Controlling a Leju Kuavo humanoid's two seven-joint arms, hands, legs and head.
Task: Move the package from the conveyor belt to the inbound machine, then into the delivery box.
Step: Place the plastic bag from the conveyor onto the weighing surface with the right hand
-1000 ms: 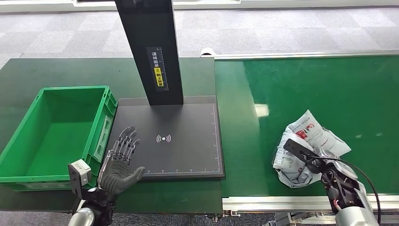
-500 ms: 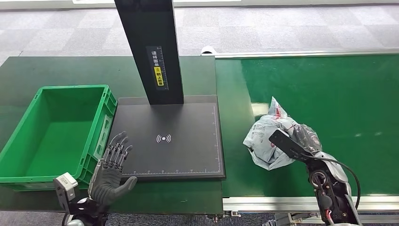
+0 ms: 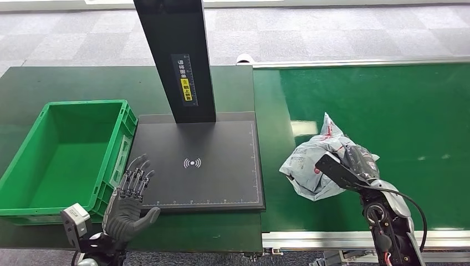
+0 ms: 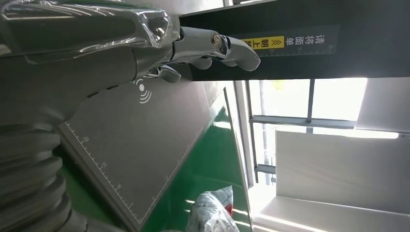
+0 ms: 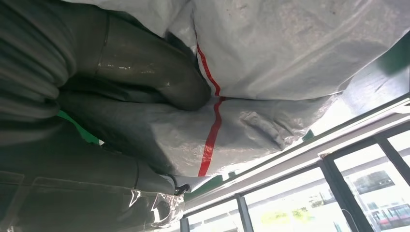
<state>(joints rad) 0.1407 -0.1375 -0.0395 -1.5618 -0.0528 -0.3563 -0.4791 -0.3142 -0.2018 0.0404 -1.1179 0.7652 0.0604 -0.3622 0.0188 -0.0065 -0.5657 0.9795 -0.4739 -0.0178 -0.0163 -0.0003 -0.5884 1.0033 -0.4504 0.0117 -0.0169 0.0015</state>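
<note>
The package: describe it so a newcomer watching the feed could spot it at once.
Find the green conveyor belt right of the black inbound machine. Near the belt's left edge, the right hand grips the package: a crumpled grey-white plastic mailer bag with red markings, the only item over the belt.

Grey carpet tile floor out back, big bright windows, and what's probably a white wall.

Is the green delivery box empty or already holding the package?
Empty: the green box shows only its bare floor, while the right hand holds the package.
</note>
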